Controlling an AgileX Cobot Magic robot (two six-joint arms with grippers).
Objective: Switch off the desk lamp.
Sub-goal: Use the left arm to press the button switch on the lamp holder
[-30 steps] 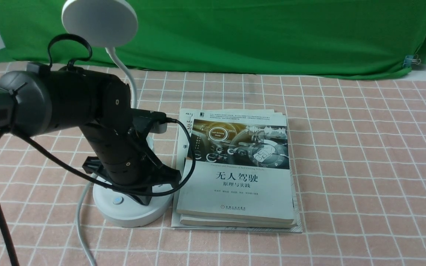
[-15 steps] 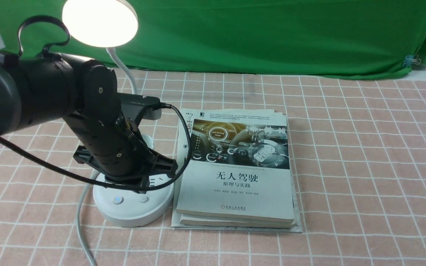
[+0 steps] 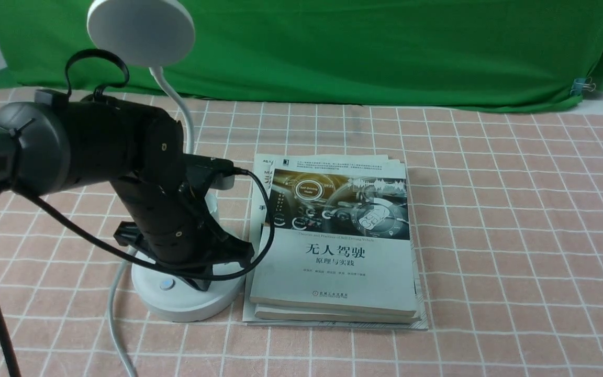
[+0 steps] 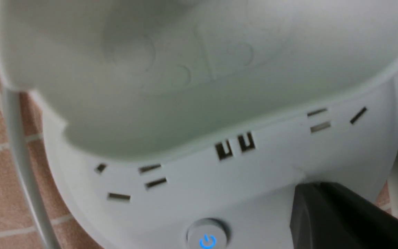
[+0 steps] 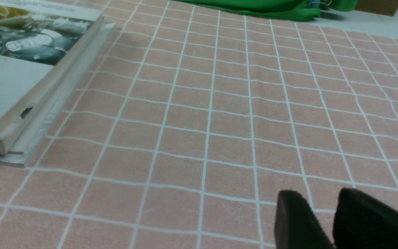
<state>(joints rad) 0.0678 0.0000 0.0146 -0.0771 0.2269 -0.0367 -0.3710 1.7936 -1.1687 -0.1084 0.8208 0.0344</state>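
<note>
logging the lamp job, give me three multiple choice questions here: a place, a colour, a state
1. The book stack lies on which side of the desk lamp? A robot's left B robot's right C behind it
2. The power button symbol glows: A red B blue C green
3. The lamp head is: A lit B unlit C covered
Answers: 1 B, the front view shows the stack to the lamp's right. 2 B, the left wrist view shows blue. 3 B, the disc is plain grey-white with no glow.
</note>
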